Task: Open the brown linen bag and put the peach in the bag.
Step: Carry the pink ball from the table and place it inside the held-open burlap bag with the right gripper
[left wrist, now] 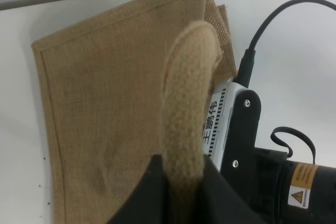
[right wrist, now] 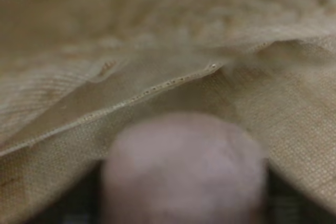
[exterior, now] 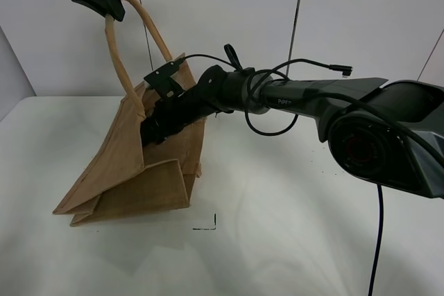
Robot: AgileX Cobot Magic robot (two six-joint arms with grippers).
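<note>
The peach [right wrist: 184, 169] in right claw [exterior: 150, 132] inside brown linen bag [exterior: 139, 171]; left claw [exterior: 105, 6] above, on the handle [exterior: 116, 67].

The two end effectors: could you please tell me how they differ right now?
The left end effector grips a beige handle, the right end effector the peach. The left hangs above the brown linen bag; the right reaches into its mouth. Both are shut on something.
</note>
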